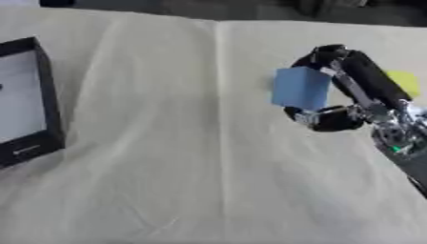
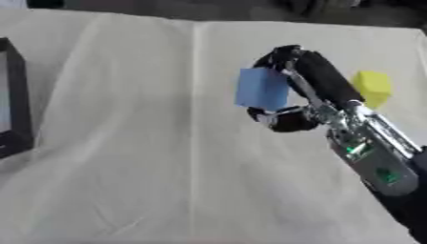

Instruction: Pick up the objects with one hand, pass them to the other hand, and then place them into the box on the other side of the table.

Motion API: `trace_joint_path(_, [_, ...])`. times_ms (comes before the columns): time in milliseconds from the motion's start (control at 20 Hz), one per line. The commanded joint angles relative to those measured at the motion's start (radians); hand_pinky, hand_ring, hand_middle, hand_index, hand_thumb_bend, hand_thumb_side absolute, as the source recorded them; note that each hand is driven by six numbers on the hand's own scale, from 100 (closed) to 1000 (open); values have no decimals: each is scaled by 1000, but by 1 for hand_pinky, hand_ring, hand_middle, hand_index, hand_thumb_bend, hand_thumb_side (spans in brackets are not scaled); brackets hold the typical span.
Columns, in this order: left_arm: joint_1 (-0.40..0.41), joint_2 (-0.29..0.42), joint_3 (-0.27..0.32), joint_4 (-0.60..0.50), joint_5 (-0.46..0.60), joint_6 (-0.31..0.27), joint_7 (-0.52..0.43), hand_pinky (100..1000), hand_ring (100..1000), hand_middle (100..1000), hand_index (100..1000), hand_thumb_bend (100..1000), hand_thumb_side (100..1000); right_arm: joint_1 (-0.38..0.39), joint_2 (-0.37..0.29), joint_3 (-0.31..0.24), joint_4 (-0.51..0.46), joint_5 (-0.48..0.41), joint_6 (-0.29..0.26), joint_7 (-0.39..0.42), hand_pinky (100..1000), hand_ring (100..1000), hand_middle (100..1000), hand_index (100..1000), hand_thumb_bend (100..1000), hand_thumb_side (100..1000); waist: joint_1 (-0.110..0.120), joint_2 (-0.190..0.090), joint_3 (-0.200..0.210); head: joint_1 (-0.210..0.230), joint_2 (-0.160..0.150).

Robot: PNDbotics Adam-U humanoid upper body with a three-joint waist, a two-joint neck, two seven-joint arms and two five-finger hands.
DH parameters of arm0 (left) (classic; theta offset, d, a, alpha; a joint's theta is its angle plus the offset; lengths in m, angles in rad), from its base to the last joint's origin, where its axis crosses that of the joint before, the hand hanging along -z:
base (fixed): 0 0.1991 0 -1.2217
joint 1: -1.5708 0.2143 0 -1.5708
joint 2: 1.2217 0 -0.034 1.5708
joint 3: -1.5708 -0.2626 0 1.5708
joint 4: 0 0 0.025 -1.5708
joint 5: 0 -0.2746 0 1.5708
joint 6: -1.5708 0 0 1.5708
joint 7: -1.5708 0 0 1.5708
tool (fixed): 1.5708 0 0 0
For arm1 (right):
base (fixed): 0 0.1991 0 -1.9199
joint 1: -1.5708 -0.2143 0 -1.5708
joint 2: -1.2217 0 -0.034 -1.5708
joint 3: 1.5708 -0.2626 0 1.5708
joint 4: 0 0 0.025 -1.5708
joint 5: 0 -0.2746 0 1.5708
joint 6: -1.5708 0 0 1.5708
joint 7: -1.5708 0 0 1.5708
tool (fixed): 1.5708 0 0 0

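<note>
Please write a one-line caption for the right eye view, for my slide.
Right robot hand holds a blue block above the cloth-covered table; a yellow block lies behind it.

A blue block (image 1: 300,88) is held off the cream cloth, pinched between the fingers and thumb of the right hand (image 1: 346,90), one flat face toward the table's left. A yellow block (image 2: 372,87) lies on the cloth just behind that arm. The black box (image 1: 48,95) with a pale floor sits at the left edge, well apart
</note>
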Motion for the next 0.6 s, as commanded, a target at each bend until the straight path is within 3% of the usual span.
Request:
trace_joint_path(50, [-51, 38, -41, -18, 25, 96, -42, 792, 763, 786, 885, 341, 862, -34, 0, 20, -16, 70, -27, -9, 776, 489, 353, 443, 302, 100, 9, -25, -1, 16, -10])
trace_joint_path(200, [-99, 34, -79, -18, 47, 152, -66, 793, 764, 785, 885, 348, 856, -58, 18, 45, -16, 123, -49, -19, 766, 489, 374, 444, 299, 100, 11, -28, 0, 28, -11])
trace_joint_path(400, [-174, 13, -141, -18, 38, 185, -120, 797, 768, 789, 885, 365, 849, -106, 55, 82, -16, 231, -107, -49, 750, 498, 408, 456, 288, 100, 18, -31, 6, 38, -14])
trace_joint_path(600, [-229, -10, -172, -18, -2, 209, -156, 799, 769, 790, 885, 366, 843, -128, 81, 108, -16, 327, -120, -90, 724, 501, 404, 459, 276, 100, 23, -34, 17, 37, -13])
